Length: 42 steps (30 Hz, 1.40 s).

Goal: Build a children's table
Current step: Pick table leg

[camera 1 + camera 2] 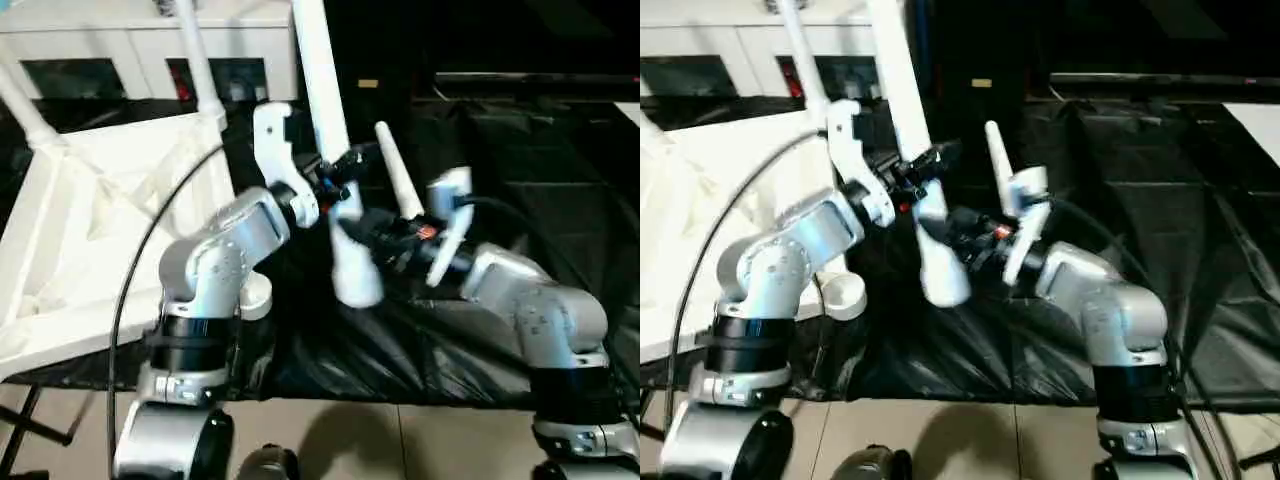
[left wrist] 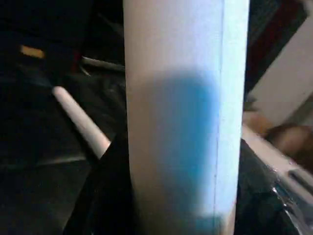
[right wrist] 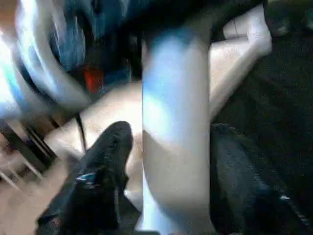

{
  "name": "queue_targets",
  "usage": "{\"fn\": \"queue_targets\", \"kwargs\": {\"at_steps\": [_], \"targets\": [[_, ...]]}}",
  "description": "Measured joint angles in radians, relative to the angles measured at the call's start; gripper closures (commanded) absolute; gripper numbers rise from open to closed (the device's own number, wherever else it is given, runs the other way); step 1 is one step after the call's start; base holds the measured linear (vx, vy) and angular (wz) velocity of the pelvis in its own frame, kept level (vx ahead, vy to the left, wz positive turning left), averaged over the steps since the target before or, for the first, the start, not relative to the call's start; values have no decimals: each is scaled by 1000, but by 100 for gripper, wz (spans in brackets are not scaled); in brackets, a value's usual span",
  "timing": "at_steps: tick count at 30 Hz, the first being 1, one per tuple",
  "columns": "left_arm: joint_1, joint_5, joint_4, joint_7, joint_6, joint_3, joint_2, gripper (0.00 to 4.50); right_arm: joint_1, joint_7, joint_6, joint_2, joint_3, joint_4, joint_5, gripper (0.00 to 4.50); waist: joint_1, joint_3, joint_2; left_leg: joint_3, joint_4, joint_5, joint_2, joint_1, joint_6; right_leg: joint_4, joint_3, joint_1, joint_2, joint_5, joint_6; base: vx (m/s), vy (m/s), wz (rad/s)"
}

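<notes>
The white tabletop [image 1: 60, 240] lies underside up at the left, with two white legs [image 1: 200, 60] standing in its far corner sockets. A third long white leg [image 1: 320, 90] stands steeply over the black cloth, flared end [image 1: 355, 280] down. My left gripper [image 1: 338, 178] is shut on its shaft; its dark fingers [image 2: 110, 196] press both sides. My right gripper [image 1: 365, 235] is lower on the same leg, and its fingers [image 3: 105, 171] stand either side with a slight gap, open. A fourth leg [image 1: 398, 180] lies on the cloth behind my right gripper.
A black cloth [image 1: 450, 360] covers the work surface in the middle and right. A white glass-door cabinet [image 1: 130, 40] stands behind the tabletop. The tabletop's near corner socket [image 1: 845, 295] sits beside my left forearm. A black cable [image 1: 130, 270] arcs over my left arm. Beige floor shows below.
</notes>
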<state>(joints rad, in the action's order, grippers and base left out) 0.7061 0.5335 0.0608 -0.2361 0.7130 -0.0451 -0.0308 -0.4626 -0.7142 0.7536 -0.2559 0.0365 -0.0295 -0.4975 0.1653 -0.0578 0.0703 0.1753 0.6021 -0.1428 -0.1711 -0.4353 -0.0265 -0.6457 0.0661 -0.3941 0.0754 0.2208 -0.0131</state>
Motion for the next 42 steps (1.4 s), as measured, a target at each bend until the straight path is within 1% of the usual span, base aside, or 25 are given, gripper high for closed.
{"fn": "queue_targets", "kwargs": {"at_steps": [3, 4, 8, 9, 11, 12, 14, 16, 17, 18, 19, 22, 26, 27, 28, 30, 31, 33, 34, 35, 36, 37, 38, 39, 42], "targets": [[24, -42, -4, 16, -24, 28, -5, 265, -1, 26, -20, -12, 84, 3, 79, 152, 0, 1, 2, 0, 0, 0, 0, 0, 0, 0, 0, 0, 0, 0, 0, 0, 0, 0], [28, -56, -5, 19, -25, 43, -8, 265, -1, 38, -23, -8, 101, 4, 97, 152, 0, 1, 3, 0, 0, 0, 0, 0, 0, 0, 0, 0, 0, 0, 0, 0, 0, 0], [28, -79, -5, 19, -25, 69, -8, 265, -4, 83, -39, 29, 121, 33, 124, 152, -1, 1, 5, 0, 0, 0, 0, 0, 0, 0, 0, 0, 0, -1, 0, 0, 0, 0], [28, -88, -5, 18, -28, 76, -8, 265, -10, 110, -51, 49, 127, 55, 144, 152, -2, 1, 8, 0, 1, 0, 0, -1, 0, 0, 0, 0, 0, -1, 1, 0, 0, 0], [28, -102, -5, 18, -39, 85, -8, 265, -22, 143, -69, 74, 127, 80, 158, 152, -3, 1, 10, 0, 1, 0, 0, 0, 0, 0, 0, 0, 0, -1, 1, 0, 0, 0], [28, -109, -5, 18, -44, 90, -8, 265, -32, 162, -85, 88, 126, 91, 167, 186, -4, 1, 10, 0, 1, 0, 0, -1, 0, 0, 0, -1, 0, -1, 1, 0, 0, 0], [28, -117, -5, 18, -46, 95, -9, 265, -48, 181, -100, 98, 123, 93, 174, 186, -5, 1, 11, 0, 1, 0, 0, -1, 0, 0, 0, -1, 0, -1, 1, 0, 0, 0], [28, -119, -5, 18, -54, 100, -10, 265, -53, 184, -113, 98, 119, 93, 177, 217, -5, 1, 11, 0, 1, 0, 0, -1, 0, 0, 0, 0, 0, -1, 1, 0, 0, 0], [28, -121, -5, 18, -57, 100, -11, 265, -53, 185, -114, 99, 119, 93, 177, 217, -6, 1, 11, 0, 1, 0, 0, -1, 0, 0, 0, -1, 0, -1, 1, 0, 0, 0], [28, -124, -5, 18, -60, 101, -11, 265, -53, 185, -116, 99, 119, 93, 177, 233, -6, 1, 11, 0, 1, 0, 0, -1, 0, 0, 0, -1, 0, -1, 1, 0, 0, 0], [28, -127, -5, 17, -63, 101, -11, 265, -53, 185, -121, 100, 118, 96, 178, 233, -7, 1, 11, 0, 1, 0, 0, -1, 0, 0, 0, -1, 0, -1, 1, 0, 0, 0], [28, -139, -5, 13, -67, 101, -11, 265, -53, 183, -135, 104, 116, 107, 178, 254, -10, 1, 12, 0, 1, 0, 0, -1, 0, 0, 0, -1, 0, -1, 1, 0, 0, 0], [28, -143, -4, 10, -72, 101, -11, 265, -53, 182, -142, 105, 115, 109, 178, 259, -14, 1, 14, 0, 1, 0, 0, -1, 0, 0, 0, -1, 0, -1, 1, 0, 0, 0], [28, -142, -4, 10, -73, 101, -11, 209, -51, 179, -147, 105, 114, 109, 178, 259, -16, 2, 15, 0, 1, 0, 0, -1, 0, 0, 0, -1, 0, -1, 1, 0, 0, 0], [28, -142, -4, 8, -73, 101, -12, 195, -49, 174, -152, 104, 113, 109, 177, 259, -17, 2, 15, 0, 1, 0, 0, -1, 0, 0, 0, -1, 0, -1, 1, 0, 0, 0], [28, -137, -4, -6, -73, 99, -25, 189, -42, 145, -162, 104, 109, 109, 171, 259, -20, 2, 16, 0, 1, 0, 0, -1, 0, 0, 0, -1, 0, -1, 1, 0, 0, 0], [28, -130, -3, -18, -73, 92, -24, 167, -39, 132, -167, 103, 106, 109, 160, 259, -20, 2, 16, 0, 1, 0, 0, -1, 0, 0, 0, -1, 0, -1, 1, 0, 0, 0], [28, -88, -3, -61, -72, 65, -23, 158, -32, 90, -178, 101, 87, 109, 127, 259, -20, 2, 17, 0, 1, 0, 0, -1, 0, 0, 0, -1, 0, -1, 1, 0, 0, 0], [28, -70, -3, -81, -71, 56, -26, 143, -29, 75, -184, 100, 82, 108, 114, 259, -20, 2, 17, 0, 1, 0, 0, -1, 0, 0, 0, -1, 0, -1, 1, 0, 0, 0], [28, -31, -4, -118, -59, 37, -32, 143, -20, 46, -198, 96, 75, 106, 94, 259, -20, 3, 19, 0, 1, 0, 0, -1, 0, 0, 0, -1, 0, -1, 1, 0, 0, 0], [29, 21, -3, -151, -32, 6, -32, 133, -17, 16, -200, 88, 68, 106, 76, 259, -21, 3, 21, 0, 1, 0, 0, -1, 0, 0, 0, -1, 0, -1, 1, 0, 0, 0], [29, 113, -3, -206, 20, -44, -35, 116, -16, -36, -200, 77, 66, 103, 47, 259, -21, 3, 22, 1, 1, 0, 0, -1, 0, 0, 0, -1, 0, -1, 2, 0, 0, 0], [31, 155, -3, -234, 44, -66, -38, 116, -16, -63, -199, 68, 66, 97, 32, 259, -20, 3, 22, 1, 1, 0, 0, -1, 0, -1, 0, -1, 0, -1, 2, 0, 0, 0], [31, 207, -3, -290, 78, -77, -59, 114, -14, -111, -197, 52, 66, 81, 10, 259, -20, 3, 22, 1, 1, 0, 0, -1, 0, -1, 0, -1, 0, -1, 2, 0, 0, 0], [31, 288, -4, -403, 142, -87, -98, 114, -11, -211, -184, 15, 69, 59, -33, 259, -19, 5, 25, 1, 2, 2, 0, -1, 3, -1, 0, 0, 0, -2, 2, 0, 0, 0]]}}
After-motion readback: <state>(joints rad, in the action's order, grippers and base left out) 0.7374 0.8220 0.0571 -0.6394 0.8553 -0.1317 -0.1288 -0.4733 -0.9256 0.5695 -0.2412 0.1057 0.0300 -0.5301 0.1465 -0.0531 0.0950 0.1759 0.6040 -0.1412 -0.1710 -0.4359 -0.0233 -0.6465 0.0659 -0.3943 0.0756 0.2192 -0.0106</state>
